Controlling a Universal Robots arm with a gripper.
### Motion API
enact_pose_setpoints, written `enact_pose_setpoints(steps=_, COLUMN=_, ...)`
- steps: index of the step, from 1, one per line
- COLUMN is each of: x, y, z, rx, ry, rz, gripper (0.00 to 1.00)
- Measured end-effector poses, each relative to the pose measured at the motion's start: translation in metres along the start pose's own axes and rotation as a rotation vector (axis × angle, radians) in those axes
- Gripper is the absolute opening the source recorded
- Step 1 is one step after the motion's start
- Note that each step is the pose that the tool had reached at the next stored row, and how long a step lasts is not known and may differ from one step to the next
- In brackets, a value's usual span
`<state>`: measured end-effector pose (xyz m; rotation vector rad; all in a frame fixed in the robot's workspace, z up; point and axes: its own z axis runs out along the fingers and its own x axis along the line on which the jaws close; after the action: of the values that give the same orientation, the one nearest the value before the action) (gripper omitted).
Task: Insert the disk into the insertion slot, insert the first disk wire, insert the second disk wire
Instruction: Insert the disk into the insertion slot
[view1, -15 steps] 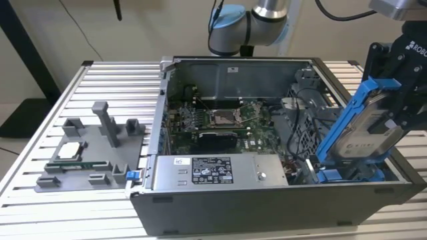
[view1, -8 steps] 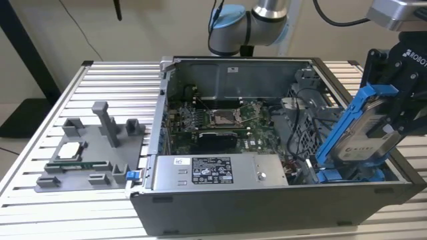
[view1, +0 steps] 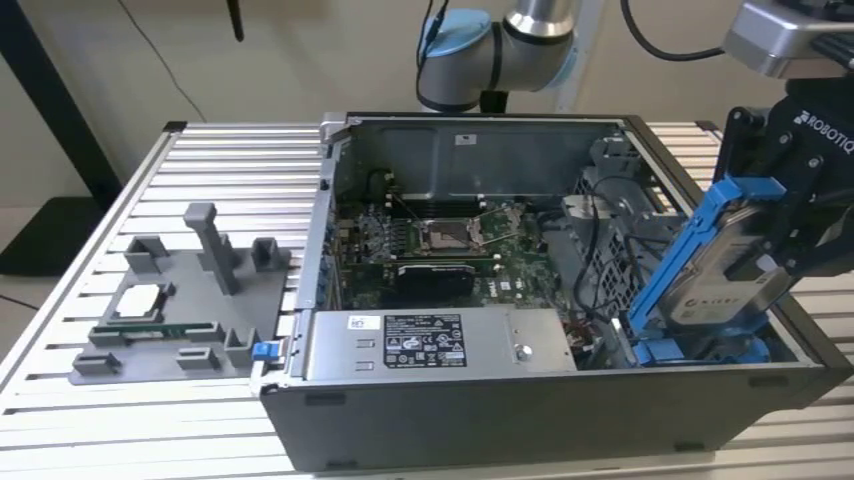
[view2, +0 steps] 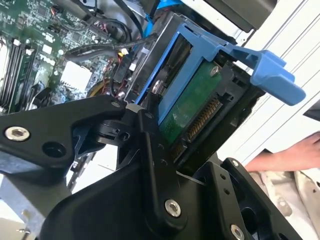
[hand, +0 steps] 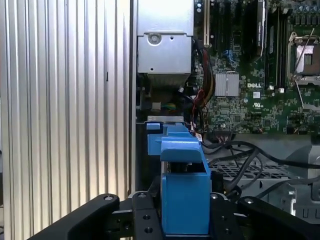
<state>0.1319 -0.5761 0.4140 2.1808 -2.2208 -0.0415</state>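
My gripper (view1: 771, 258) is shut on the disk (view1: 727, 278), a silver-grey drive with a white label in a bright blue carrier. The disk stands steeply tilted at the exterior view's right, inside the open computer case. Its lower end is just above the insertion slot (view1: 694, 350), where blue rails show at the case's front right corner. In the second wrist view the black fingers (view2: 150, 130) clamp the disk (view2: 192, 107) across its green circuit board side. In the first wrist view the gripper (hand: 185, 217) holds the blue carrier (hand: 184, 185) edge-on. Black wires (view1: 601, 265) hang loose beside the slot.
The case holds a motherboard (view1: 441, 240), a grey labelled power-supply box (view1: 441, 345) at the front and a perforated cage (view1: 627, 195). A grey fixture (view1: 187, 300) with small parts sits on the slatted table (view1: 214, 170) at the exterior view's left. A person's hand (view2: 285, 155) rests near the case.
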Motion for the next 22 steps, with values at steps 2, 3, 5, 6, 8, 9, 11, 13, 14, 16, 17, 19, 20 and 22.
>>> enact_pose_setpoints(steps=2, x=-0.0002, y=-0.0002, z=0.0013, rx=0.0, ry=-0.0002, rz=0.0, gripper=0.0)
enact_pose_setpoints(steps=3, x=-0.0003, y=-0.0002, z=0.0021, rx=0.0, ry=-0.0002, rz=0.001, gripper=0.0)
enact_pose_setpoints(steps=5, x=-0.0007, y=-0.0003, z=0.0037, rx=0.0, ry=-0.0005, rz=0.003, gripper=0.0)
enact_pose_setpoints(steps=6, x=-0.0012, y=-0.0003, z=0.0044, rx=0.0, ry=-0.0004, rz=0.004, gripper=0.0)
enact_pose_setpoints(steps=8, x=-0.0022, y=-0.0003, z=0.0057, rx=0.0, ry=-0.0005, rz=0.005, gripper=0.0)
enact_pose_setpoints(steps=9, x=-0.0027, y=-0.0003, z=0.0063, rx=0.0, ry=-0.0005, rz=0.006, gripper=0.0)
enact_pose_setpoints(steps=11, x=-0.0042, y=-0.0004, z=0.0077, rx=0.0, ry=-0.0006, rz=0.007, gripper=0.0)
enact_pose_setpoints(steps=13, x=-0.005, y=-0.0004, z=0.0092, rx=0.0, ry=-0.0008, rz=0.008, gripper=0.0)
enact_pose_setpoints(steps=14, x=-0.0051, y=-0.0005, z=0.01, rx=0.0, ry=-0.0009, rz=0.009, gripper=0.0)
enact_pose_setpoints(steps=16, x=-0.0052, y=-0.0011, z=0.0112, rx=0.0, ry=-0.0006, rz=0.01, gripper=0.0)
enact_pose_setpoints(steps=17, x=-0.0052, y=-0.0011, z=0.0121, rx=0.0, ry=-0.0006, rz=0.011, gripper=0.0)
enact_pose_setpoints(steps=19, x=-0.0053, y=-0.0012, z=0.0147, rx=0.0, ry=-0.0007, rz=0.014, gripper=0.0)
enact_pose_setpoints(steps=20, x=-0.0056, y=-0.0013, z=0.0161, rx=0.0, ry=-0.0008, rz=0.016, gripper=0.0)
enact_pose_setpoints(steps=22, x=-0.0066, y=-0.0014, z=0.0195, rx=0.0, ry=-0.0008, rz=0.023, gripper=0.0)
